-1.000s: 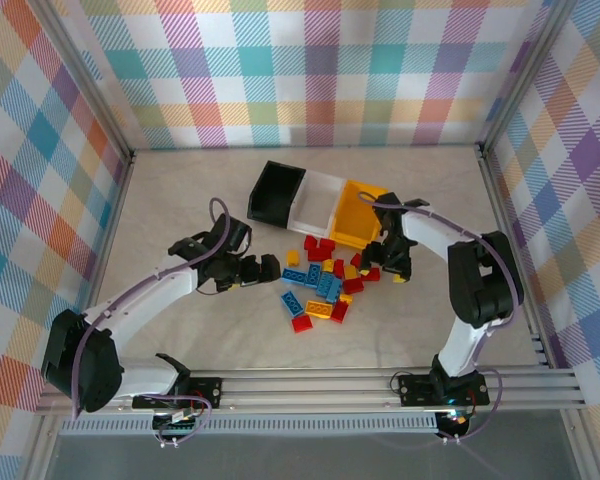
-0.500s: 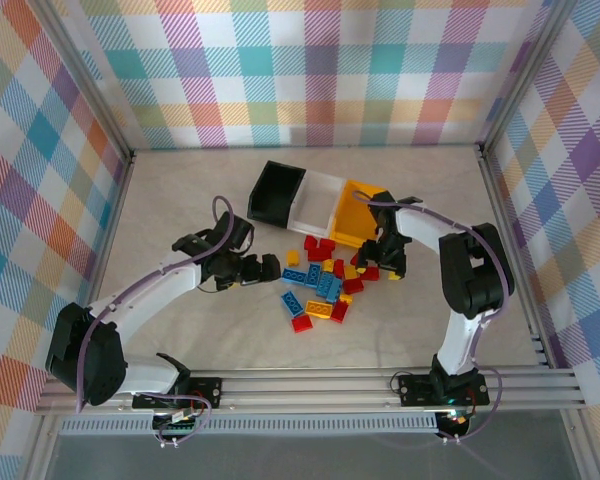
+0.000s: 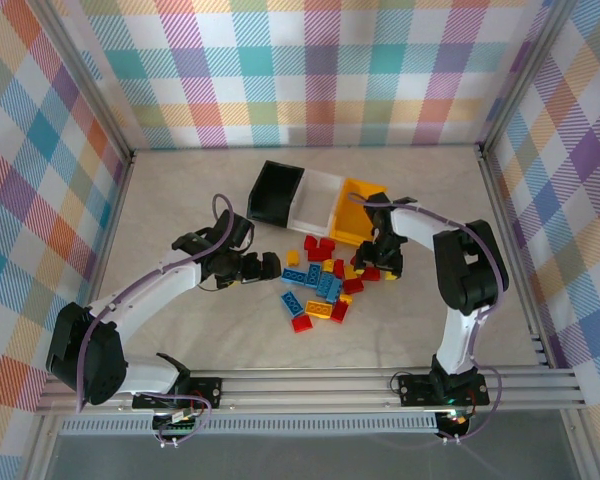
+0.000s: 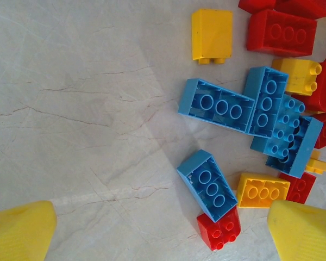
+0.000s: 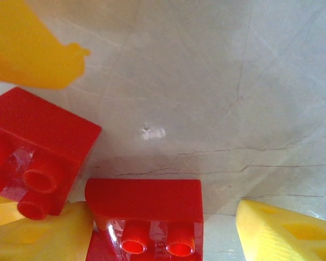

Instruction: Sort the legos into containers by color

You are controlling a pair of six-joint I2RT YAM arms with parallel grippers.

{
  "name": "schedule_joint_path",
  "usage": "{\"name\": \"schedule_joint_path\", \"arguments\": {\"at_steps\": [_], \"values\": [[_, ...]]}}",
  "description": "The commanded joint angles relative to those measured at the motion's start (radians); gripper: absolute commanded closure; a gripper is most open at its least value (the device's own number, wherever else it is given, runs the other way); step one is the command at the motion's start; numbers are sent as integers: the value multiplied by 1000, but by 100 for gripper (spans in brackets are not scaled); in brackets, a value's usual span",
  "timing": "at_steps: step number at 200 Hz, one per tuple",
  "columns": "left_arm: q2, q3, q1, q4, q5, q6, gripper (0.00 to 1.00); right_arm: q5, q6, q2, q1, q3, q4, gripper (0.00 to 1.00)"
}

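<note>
Row of black bin (image 3: 277, 193), white bin (image 3: 317, 203), yellow bin (image 3: 350, 218); legos (image 3: 325, 283) heaped just beside yellow bin.

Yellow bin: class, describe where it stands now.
Top view: the yellow bin ends the bin row on the right, beside the white bin, just beyond the legos.

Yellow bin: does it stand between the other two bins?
No, the white bin is in the middle; the yellow bin ends the row.

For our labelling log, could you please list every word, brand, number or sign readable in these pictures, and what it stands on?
None can be read.
The legos show no legible lettering on their studs in either wrist view.
The black container, white container and yellow container carry no label seen from above.
</note>
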Motion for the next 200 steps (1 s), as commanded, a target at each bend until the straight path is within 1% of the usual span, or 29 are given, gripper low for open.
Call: {"name": "schedule_joint_path", "arguments": {"at_steps": [1, 31, 84, 140, 200], "values": [[-2, 0, 14, -33, -3, 12, 0, -1, -8, 41, 14, 28, 17, 31], [-2, -4, 25, -34, 2, 15, 0, 20, -3, 54, 16, 40, 11, 32], [-2, -8, 36, -25, 10, 15, 0, 62, 6, 13, 13, 3, 9, 34], [-1, -16, 38, -19, 16, 8, 0, 114, 21, -65, 9, -50, 40, 41], [-5, -17, 37, -26, 18, 3, 0, 92, 15, -64, -1, -75, 65, 41]]}}
